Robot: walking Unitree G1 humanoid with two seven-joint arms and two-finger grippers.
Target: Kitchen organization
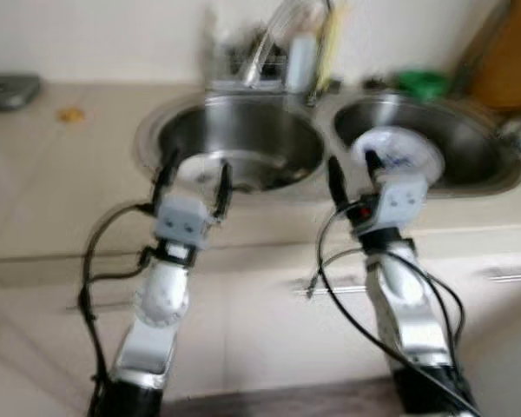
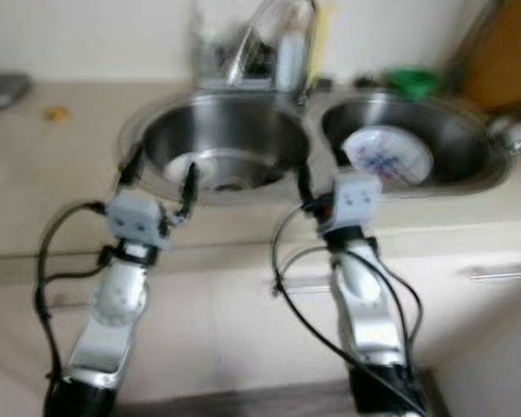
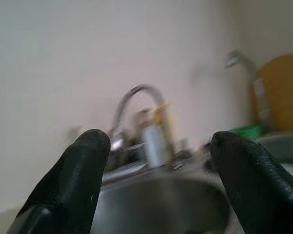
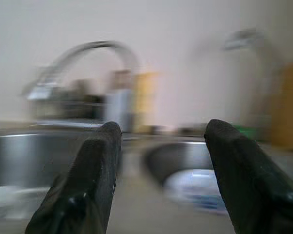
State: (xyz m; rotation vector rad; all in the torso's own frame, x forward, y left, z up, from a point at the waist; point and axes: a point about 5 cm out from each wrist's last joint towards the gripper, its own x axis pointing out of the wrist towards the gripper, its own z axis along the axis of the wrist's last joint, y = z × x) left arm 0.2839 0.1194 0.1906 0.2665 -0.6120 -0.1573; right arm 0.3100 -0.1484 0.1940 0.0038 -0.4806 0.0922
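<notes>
A steel double sink is set into the beige counter. In its right basin (image 1: pixel 469 130) lies a white plate with a blue pattern (image 2: pixel 386 156), also seen as the blurred plate (image 4: pixel 200 190). A pale dish (image 2: pixel 181 167) lies in the left basin (image 1: pixel 243 130). My left gripper (image 1: pixel 195 174) is open and held up in front of the left basin's near rim. The right gripper (image 1: pixel 353 174) is open too, in front of the right basin, just short of the plate. Nothing is between either pair of fingers. All views are blurred.
A curved faucet (image 1: pixel 273 39) and a pale bottle (image 1: pixel 301 61) stand behind the basins. A green item (image 1: pixel 421 82) and a wooden board (image 1: pixel 508 52) are at the back right. A grey object (image 1: pixel 9 87) and a small orange bit (image 1: pixel 69 113) lie on the left counter.
</notes>
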